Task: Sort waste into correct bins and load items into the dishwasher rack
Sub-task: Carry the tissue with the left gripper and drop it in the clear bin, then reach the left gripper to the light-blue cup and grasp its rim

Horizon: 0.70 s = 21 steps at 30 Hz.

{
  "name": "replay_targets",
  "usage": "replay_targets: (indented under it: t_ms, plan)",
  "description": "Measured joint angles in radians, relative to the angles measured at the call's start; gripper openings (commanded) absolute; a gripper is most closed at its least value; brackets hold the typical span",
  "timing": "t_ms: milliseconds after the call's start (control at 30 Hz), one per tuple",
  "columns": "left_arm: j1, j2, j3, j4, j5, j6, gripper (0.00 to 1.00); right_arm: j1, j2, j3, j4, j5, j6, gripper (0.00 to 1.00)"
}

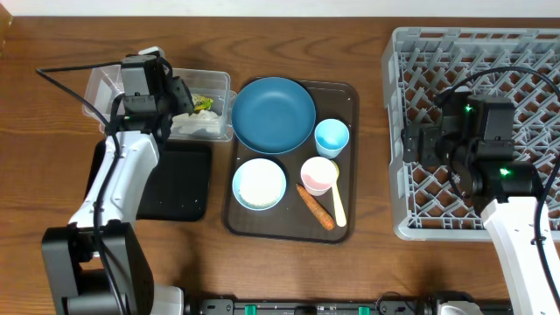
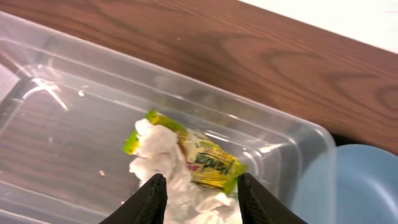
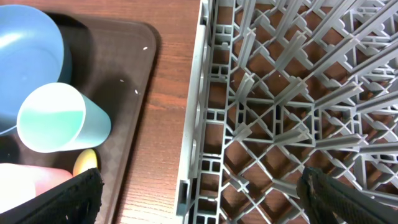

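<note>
Left jaws stand open over wrappers in the tub; right jaws, wide and empty, are nearer the carrot, at their 8 o'clock.

Large bowl dark blue; small cup light blue; other cup pink; small bowl white. Carrot piece orange, spoon pale yellow. Rack grey lattice. Wrappers white plus yellow-green.

The table wood between brown tray and rack seems passable; the rack's wall rises beside it.

Clear glossy plastic tub — wood-grain table
</note>
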Motion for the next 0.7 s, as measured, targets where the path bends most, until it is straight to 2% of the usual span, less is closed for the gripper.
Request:
replay_targets:
  t_ms: [167, 433, 700]
  plan:
    - [-0.061, -0.063, 0.0, -0.011, 0.053, 0.0, 0.4, 0.0, 0.0, 0.0, 0.015, 0.0, 0.0, 0.99]
    - [-0.297, -0.092, 0.024, -0.092, 0.077, 0.04, 0.47, 0.0, 0.0, 0.0, 0.019, 0.0, 0.0, 0.99]
    - [-0.452, -0.027, 0.278, -0.22, 0.077, 0.06, 0.6, 0.0, 0.0, 0.0, 0.016, -0.001, 0.0, 0.99]
